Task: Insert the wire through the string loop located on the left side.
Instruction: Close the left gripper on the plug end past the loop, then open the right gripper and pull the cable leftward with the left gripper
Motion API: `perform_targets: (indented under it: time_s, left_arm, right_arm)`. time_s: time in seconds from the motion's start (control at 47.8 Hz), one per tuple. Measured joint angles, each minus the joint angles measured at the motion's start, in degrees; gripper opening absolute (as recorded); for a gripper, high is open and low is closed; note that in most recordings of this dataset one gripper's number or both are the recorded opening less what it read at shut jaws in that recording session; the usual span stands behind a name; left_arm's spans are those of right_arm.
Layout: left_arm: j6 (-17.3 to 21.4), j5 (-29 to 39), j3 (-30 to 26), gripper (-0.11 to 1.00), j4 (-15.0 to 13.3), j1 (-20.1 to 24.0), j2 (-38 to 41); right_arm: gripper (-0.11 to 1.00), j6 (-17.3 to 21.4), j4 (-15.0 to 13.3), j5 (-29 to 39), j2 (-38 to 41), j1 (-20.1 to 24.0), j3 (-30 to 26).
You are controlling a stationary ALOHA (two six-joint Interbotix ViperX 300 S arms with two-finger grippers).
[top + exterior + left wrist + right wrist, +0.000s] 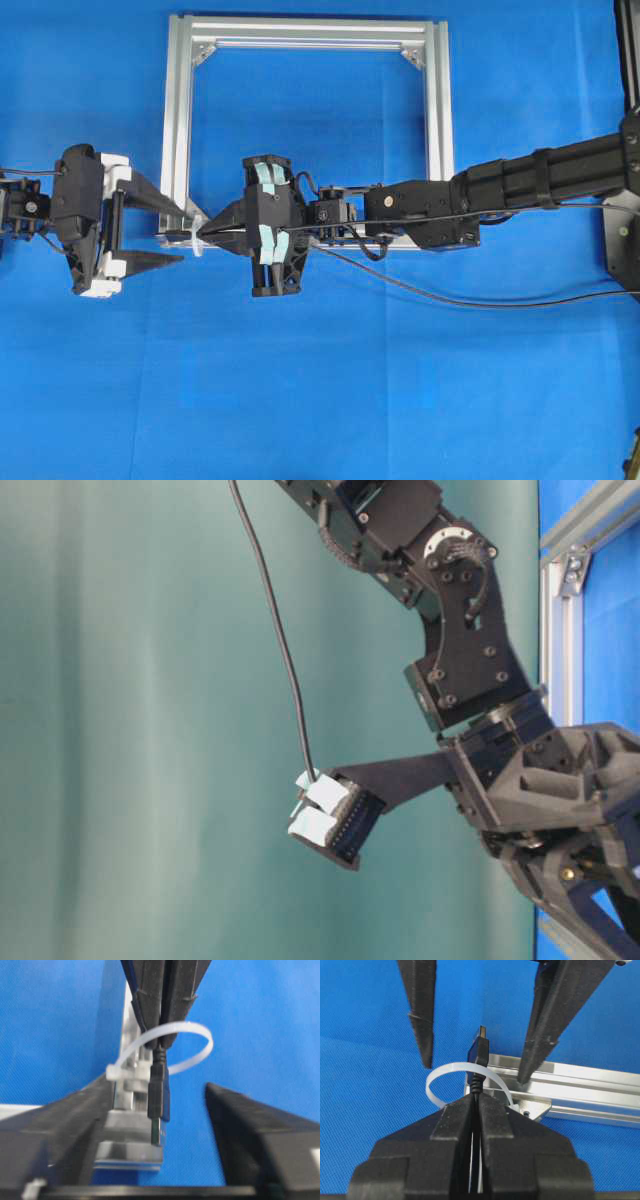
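Observation:
The wire's black plug (481, 1050) with its metal tip (157, 1127) has passed through the white string loop (437, 1077), which is tied to the lower left corner of the silver frame (178, 120). My right gripper (476, 1101) is shut on the wire just behind the plug, its fingertips at the loop (197, 1035). My left gripper (158, 1086) faces it from the left and stands open. The plug (180, 236) hangs between the left fingers (150, 262) without touching them. Behind the right gripper the wire (280, 630) rises away.
The frame's bottom rail (585, 1092) runs off to the right, close under the right gripper. The frame lies flat on the blue table (320, 400). The right arm (500, 185) stretches across the frame's lower edge.

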Motion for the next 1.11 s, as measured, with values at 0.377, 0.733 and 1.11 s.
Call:
perform_targets:
  time_s: [0.377, 0.733, 1.11]
  left_arm:
    - [0.2, 1.4, -0.4, 0.08, 0.0, -0.1, 0.0]
    - [0.2, 1.4, -0.4, 0.08, 0.0, -0.1, 0.0]
    - [0.1, 1.4, -0.4, 0.08, 0.0, -0.1, 0.0]
  right_arm:
    - [0.00, 0.0, 0.0, 0.0, 0.0, -0.1, -0.1]
    - [0.00, 0.0, 0.0, 0.0, 0.0, 0.0, 0.0]
    - [0.62, 0.5, 0.3, 0.1, 0.0, -0.1, 0.0]
